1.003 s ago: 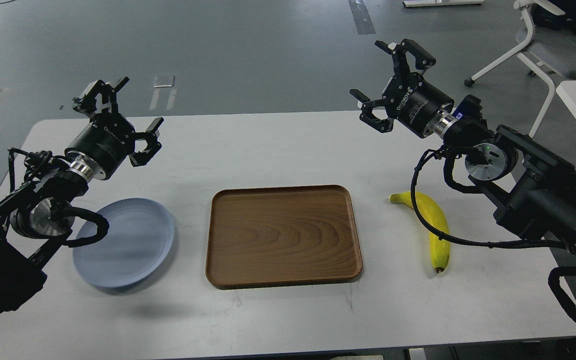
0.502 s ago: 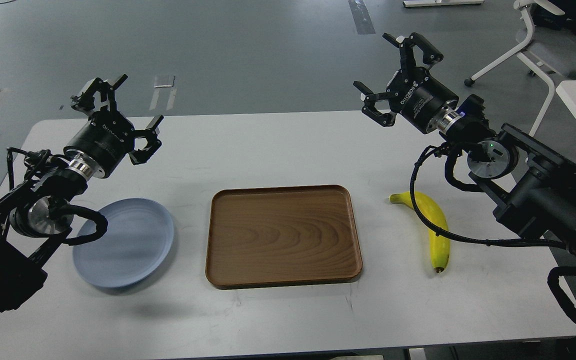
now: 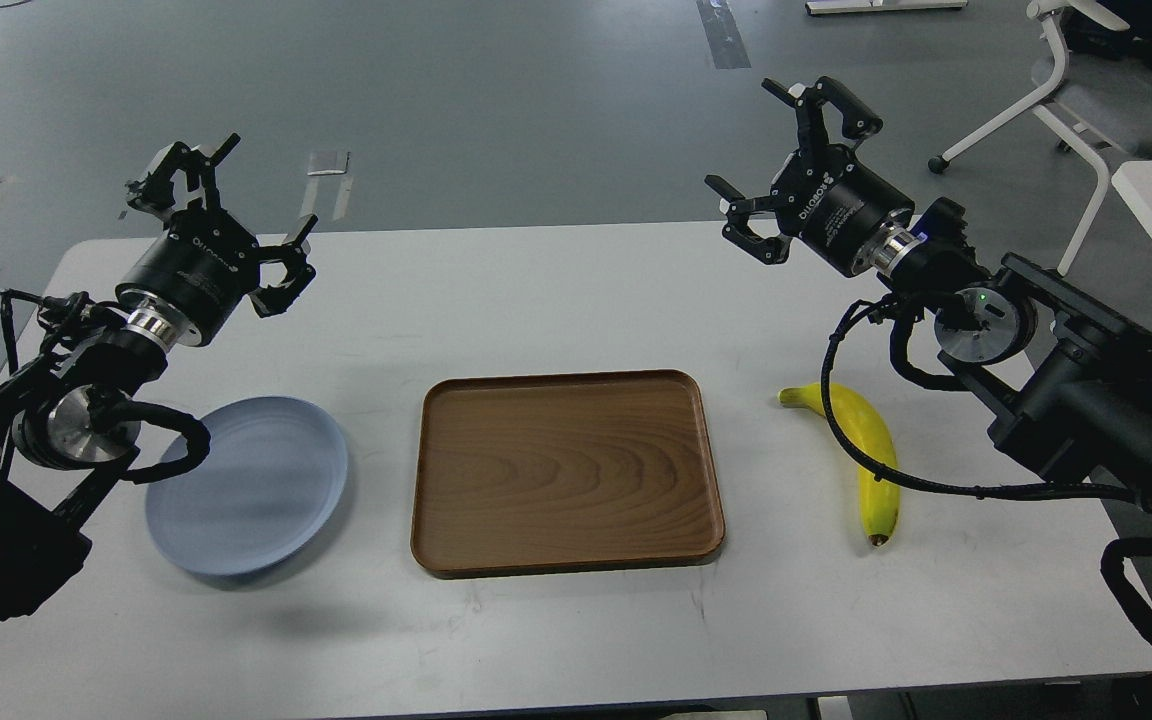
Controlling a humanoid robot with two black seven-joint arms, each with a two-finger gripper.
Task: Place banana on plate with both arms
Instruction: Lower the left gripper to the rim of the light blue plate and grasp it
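On the white table (image 3: 556,300), three items lie in a row from left to right: the plate (image 3: 261,480), a brown wooden tray (image 3: 566,470), and the banana (image 3: 861,450). The plate, round and pale blue-grey, sits at the left, apart from the tray, with its left rim partly hidden behind a looped cable of the left arm. The tray, rectangular with rounded corners, holds the centre of the table and carries nothing. The banana lies flat on the bare tabletop to the right of the tray, near it but not touching; it is curved, its stem end points toward the far side and its dark tip toward the near edge. A black cable from the right arm crosses in front of its middle. The left gripper (image 3: 221,215) is raised above the far left part of the table, beyond the plate, its two fingers spread apart with nothing between them. The right gripper (image 3: 786,160) is raised over the far right edge of the table, well above and beyond the banana, its fingers likewise spread wide and empty. A white chair (image 3: 1086,90) stands on the grey floor behind the table at the upper right.
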